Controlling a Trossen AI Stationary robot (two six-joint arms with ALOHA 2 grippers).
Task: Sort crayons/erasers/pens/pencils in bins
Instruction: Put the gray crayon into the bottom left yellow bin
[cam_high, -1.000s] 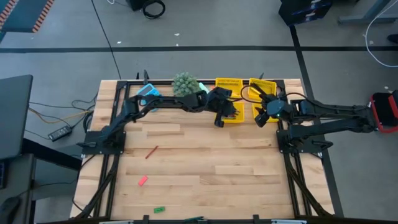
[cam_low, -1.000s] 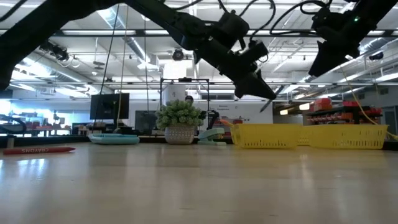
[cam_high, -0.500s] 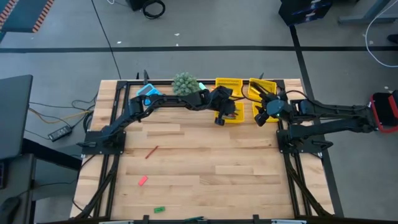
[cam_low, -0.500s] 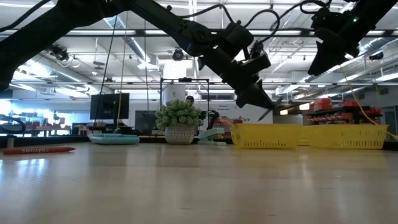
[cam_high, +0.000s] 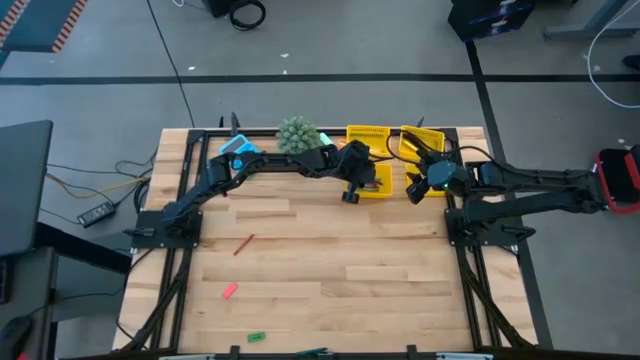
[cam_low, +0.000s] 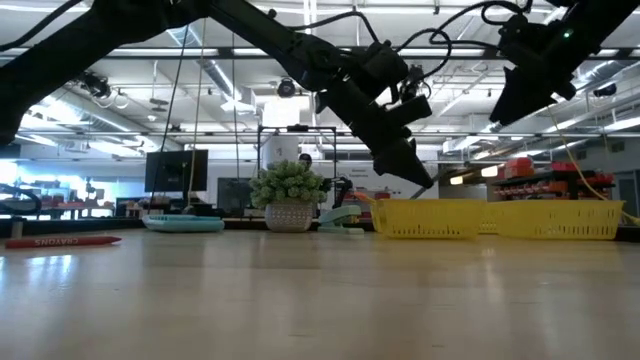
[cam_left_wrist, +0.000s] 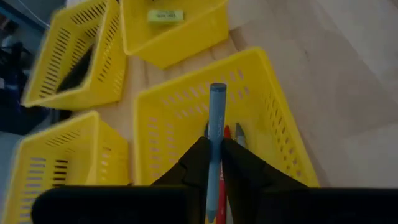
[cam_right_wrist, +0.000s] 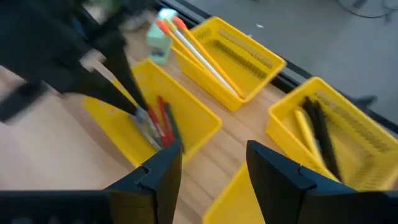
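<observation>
Now the left end effector (cam_left_wrist: 214, 163) pinches a grey-blue crayon (cam_left_wrist: 216, 127) directly above the crayon bin (cam_left_wrist: 283, 134) at frame centre, its long axis along the bin's length. Beside it, upper right, the right end effector (cam_right_wrist: 208, 158) hangs partly open.

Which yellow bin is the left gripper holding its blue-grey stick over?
The left gripper hangs over the bin already holding red crayons; the other bins sit beyond it.
</observation>
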